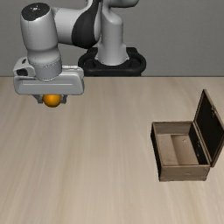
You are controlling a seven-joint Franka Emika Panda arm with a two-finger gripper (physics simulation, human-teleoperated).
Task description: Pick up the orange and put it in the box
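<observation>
Open tabletop (96, 149) lies before the box (182, 172), lid (208, 122) raised

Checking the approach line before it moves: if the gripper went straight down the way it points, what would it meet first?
The pale wooden tabletop; the small round orange fruit is between the gripper's fingers. Whether they already touch it is unclear from this angle.

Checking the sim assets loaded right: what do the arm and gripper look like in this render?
The arm has rounded light-grey, almost white shells, with black sections where the links meet and a dark round cap on one link. It stands on a black base. The gripper has a wide, flat light-grey body. Any markings are too small to tell.
</observation>
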